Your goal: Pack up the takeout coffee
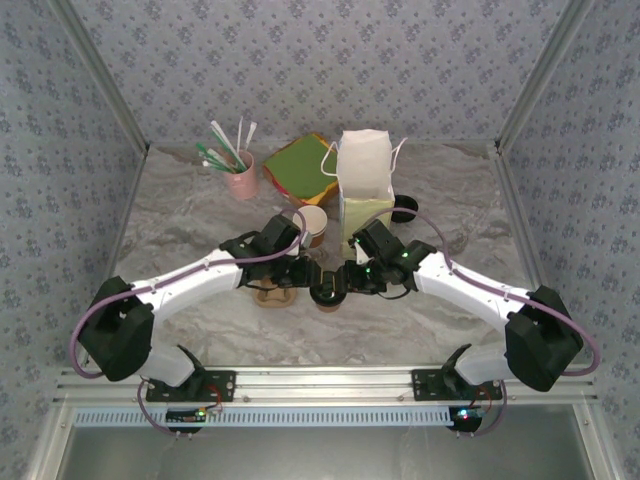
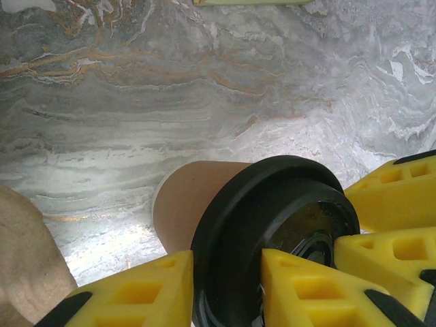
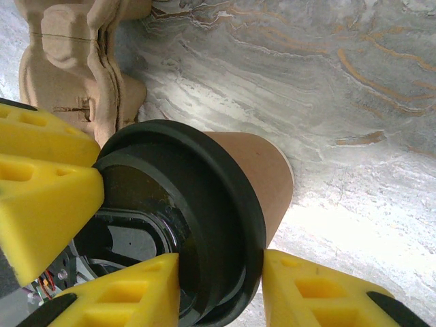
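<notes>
The left gripper point(image 2: 226, 264) has its jaws closed on the black lid rim of the takeout coffee point(image 2: 259, 211), with one finger outside the rim and one on the lid top. The right gripper point(image 3: 219, 264) pinches the opposite side of the same rim in the same way. The cup's brown body points away from both sets of jaws, toward the marbled bench point(image 2: 204, 82). Just beside the left jaws lies a cardboard cup carrier point(image 3: 75, 68). Beyond the jaws stand a lidless cup point(image 1: 311, 225) and a paper bag point(image 1: 366, 185).
</notes>
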### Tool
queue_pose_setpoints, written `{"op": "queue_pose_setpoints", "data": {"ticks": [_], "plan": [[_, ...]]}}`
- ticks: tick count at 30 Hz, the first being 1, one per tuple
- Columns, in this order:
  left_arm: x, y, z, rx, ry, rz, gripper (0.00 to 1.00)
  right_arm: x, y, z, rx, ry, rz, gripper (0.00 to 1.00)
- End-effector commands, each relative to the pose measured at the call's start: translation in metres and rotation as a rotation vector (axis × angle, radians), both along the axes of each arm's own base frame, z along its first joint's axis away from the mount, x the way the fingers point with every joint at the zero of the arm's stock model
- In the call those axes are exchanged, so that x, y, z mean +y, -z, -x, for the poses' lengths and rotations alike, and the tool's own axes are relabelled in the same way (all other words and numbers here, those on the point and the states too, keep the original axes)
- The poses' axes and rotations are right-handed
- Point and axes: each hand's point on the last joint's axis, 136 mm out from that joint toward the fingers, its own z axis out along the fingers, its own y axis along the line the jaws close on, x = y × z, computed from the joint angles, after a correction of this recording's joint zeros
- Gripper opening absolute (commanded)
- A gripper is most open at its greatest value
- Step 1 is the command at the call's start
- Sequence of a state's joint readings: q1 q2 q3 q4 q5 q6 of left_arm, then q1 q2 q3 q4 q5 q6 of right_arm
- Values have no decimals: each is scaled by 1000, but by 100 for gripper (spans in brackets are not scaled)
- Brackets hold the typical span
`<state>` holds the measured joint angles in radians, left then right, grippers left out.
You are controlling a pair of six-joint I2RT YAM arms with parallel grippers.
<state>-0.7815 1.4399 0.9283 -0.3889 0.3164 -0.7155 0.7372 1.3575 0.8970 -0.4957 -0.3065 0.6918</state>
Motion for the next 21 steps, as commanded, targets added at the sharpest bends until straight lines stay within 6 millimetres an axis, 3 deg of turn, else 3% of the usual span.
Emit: {"op": "queue_pose_setpoints", "data": {"ticks": [1,8,12,21], "plan": [[32,48,25,103,9,-208,30,-15,25,11,51,10,92,34],[-3,-31,10,26,17,15,41,-20,25,11,49,21,113,34],[-14,-57,10,-1,40,80,44,-20,26,11,50,27,115,34],[0,-29,41,51,72,-5,46,-19,25,9,48,31,113,34]]}}
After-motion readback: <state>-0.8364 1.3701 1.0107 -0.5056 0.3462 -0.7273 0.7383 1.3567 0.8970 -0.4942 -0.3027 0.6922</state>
